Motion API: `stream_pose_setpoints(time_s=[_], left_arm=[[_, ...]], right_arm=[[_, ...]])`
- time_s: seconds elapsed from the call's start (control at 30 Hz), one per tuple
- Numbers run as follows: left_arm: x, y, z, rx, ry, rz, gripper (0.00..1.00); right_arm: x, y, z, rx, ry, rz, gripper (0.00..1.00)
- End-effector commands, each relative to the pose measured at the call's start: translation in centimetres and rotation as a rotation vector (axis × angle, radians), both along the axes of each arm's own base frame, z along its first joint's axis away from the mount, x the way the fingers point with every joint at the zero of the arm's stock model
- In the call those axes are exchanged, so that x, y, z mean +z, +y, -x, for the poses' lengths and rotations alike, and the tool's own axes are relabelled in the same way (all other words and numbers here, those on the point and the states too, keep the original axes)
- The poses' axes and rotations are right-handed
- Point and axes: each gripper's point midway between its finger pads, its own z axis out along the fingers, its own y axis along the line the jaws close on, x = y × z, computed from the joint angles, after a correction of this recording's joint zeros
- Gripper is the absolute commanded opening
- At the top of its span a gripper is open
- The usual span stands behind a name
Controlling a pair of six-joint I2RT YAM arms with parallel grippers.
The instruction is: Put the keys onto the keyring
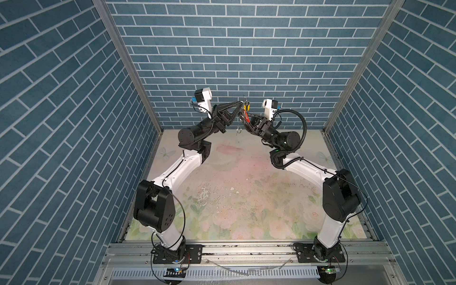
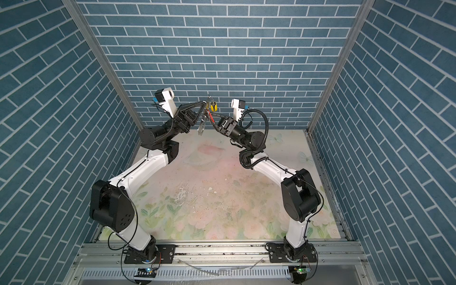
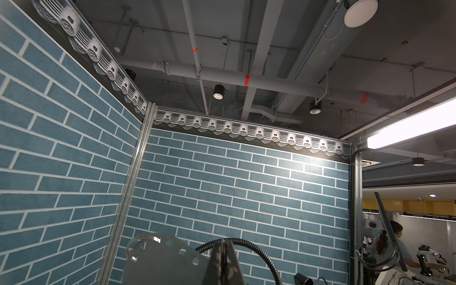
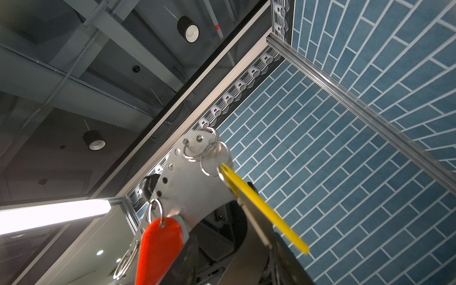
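Bases of my two arms sit on the aluminium rail [image 1: 246, 249] at the front edge. From there the arms rise over the floral-printed bench [image 1: 234, 187] and meet high above its far end.

My left pincer [image 1: 239, 103] is clamped shut on the upper part of the keyring [image 2: 201, 126], a flat grey band bent into a loop with a row of small holes along one edge. The loop hangs down from my closed fingers [image 3: 223, 259], clear of the bench.

My right pincer [image 1: 245, 119] faces it from the opposite side, slightly lower, with its jaws about half apart around the band's lower stretch.

Seen from my right wrist, the red key tag [image 4: 160, 246] hangs from one hole of the band and lies in front of one finger. The yellow key tag [image 4: 261, 207], seen edge-on, hangs from a cluster of split rings [image 4: 212, 149] at the band's upper end and runs along the other finger. I cannot tell whether either finger presses on a tag.

In both top views the yellow key tag sits just beside my left pincer's tip, and the red key tag is at my right pincer's fingertips.

Behind both pincers stands the blue brick-pattern wall [image 1: 246, 49].
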Motion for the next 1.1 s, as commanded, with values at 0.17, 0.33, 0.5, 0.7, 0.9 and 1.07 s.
stream_pose_setpoints(time_s=[0.17,0.33,0.5,0.7,0.9,1.07], left_arm=[[0.4,0.5,-0.1,0.013,-0.042,0.003,0.00],[0.2,0.6,-0.1,0.017,-0.036,0.000,0.00],[-0.4,0.7,0.1,0.019,-0.029,-0.012,0.00],[-1.2,0.7,0.2,0.030,-0.022,-0.022,0.00],[-1.6,0.8,0.1,0.040,-0.016,-0.024,0.00],[-1.8,0.7,-0.2,0.043,-0.006,-0.019,0.00]], right_arm=[[2.4,-1.0,2.3,0.040,-0.062,-0.050,0.38],[2.1,-1.3,2.2,0.022,-0.054,-0.049,0.33],[2.2,-1.5,2.3,0.014,-0.056,-0.053,0.28],[2.2,-2.1,2.6,-0.002,-0.059,-0.052,0.23],[2.2,-2.9,3.3,-0.015,-0.069,-0.048,0.21],[2.1,-3.2,3.8,-0.021,-0.079,-0.042,0.20]])
